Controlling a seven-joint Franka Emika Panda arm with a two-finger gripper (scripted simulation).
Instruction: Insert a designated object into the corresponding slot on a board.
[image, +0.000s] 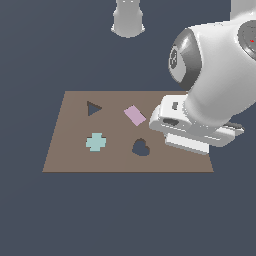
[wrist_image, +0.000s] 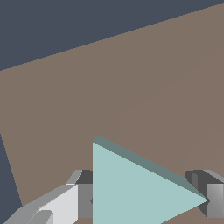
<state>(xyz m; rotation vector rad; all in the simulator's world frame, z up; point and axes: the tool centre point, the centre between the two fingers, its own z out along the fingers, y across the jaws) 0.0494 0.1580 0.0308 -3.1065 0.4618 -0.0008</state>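
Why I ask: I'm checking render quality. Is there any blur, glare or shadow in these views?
Exterior view: sharp, flat lighting, no cast shadows on the board, soft shading on the arm. Wrist view: crisp edges, no glare; the triangle block between the claw fingers is cropped by the frame.

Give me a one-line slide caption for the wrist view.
Pale teal triangle block sits between the gripper fingers, over the brown board.
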